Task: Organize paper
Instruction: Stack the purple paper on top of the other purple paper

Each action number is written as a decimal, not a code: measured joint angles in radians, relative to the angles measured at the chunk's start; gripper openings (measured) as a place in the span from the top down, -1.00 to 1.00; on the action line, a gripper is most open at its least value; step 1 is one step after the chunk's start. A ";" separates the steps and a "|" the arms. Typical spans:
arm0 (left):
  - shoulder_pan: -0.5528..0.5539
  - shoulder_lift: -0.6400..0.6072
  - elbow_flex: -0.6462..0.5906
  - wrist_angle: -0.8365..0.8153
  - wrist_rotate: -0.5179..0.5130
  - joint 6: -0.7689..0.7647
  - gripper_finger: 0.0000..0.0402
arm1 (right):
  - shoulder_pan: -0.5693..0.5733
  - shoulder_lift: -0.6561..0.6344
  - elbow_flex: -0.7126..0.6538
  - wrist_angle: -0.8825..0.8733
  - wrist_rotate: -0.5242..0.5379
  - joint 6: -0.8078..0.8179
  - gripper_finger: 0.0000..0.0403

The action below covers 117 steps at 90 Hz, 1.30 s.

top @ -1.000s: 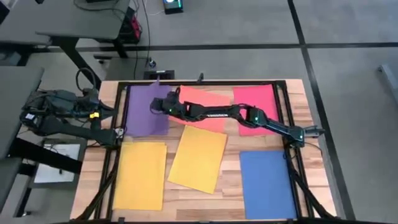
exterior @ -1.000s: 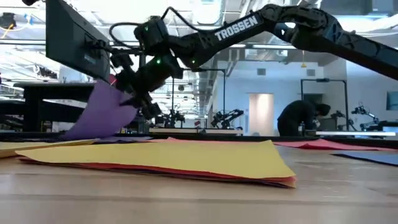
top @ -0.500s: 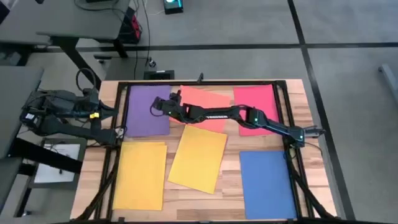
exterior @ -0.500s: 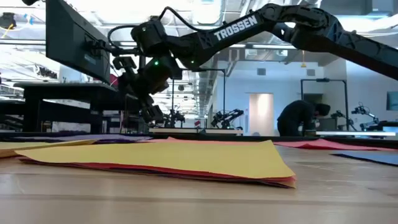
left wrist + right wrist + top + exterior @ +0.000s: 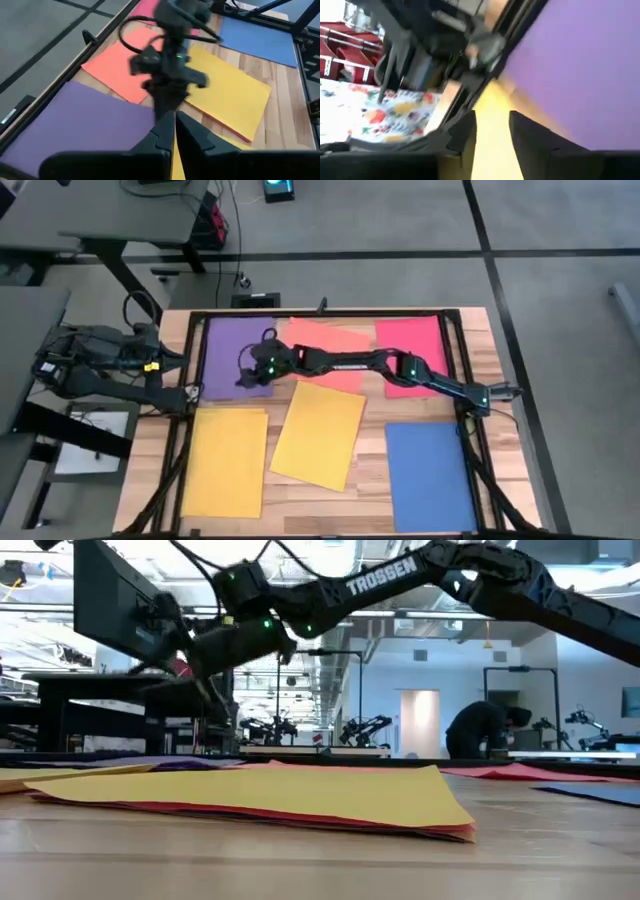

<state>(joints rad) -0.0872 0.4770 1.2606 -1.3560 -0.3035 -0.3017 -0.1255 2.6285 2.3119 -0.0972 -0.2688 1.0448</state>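
From above, the purple sheet [image 5: 232, 352] now lies flat at the desk's [image 5: 480, 340] far left corner, released a second ago by the right pincer [image 5: 243, 375], which has swung over its near edge. In the right wrist view the fingers [image 5: 462, 132] stand apart and empty, so that sheet seems placed; the left pincer [image 5: 175, 131], fingers together, waits beside the desk.

Robotics lab — other robot arms [image 5: 365, 728] behind
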 joint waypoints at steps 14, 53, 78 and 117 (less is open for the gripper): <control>0.000 0.000 0.000 0.000 0.000 -0.006 1.00 | 0.052 0.042 -0.003 -0.022 0.118 0.137 0.95; 0.000 0.000 0.000 0.000 0.000 -0.006 1.00 | 0.058 0.041 -0.002 -0.244 0.230 0.163 1.00; 0.000 0.000 0.000 -0.001 0.000 -0.007 1.00 | 0.097 0.057 -0.002 -0.252 0.286 -0.093 1.00; 0.000 0.000 0.000 -0.002 0.000 0.002 1.00 | 0.079 0.060 -0.002 -0.215 0.380 -0.640 1.00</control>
<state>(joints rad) -0.0872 0.4770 1.2606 -1.3579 -0.3035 -0.3000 -0.0469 2.6880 2.3100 -0.3117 0.1108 0.4048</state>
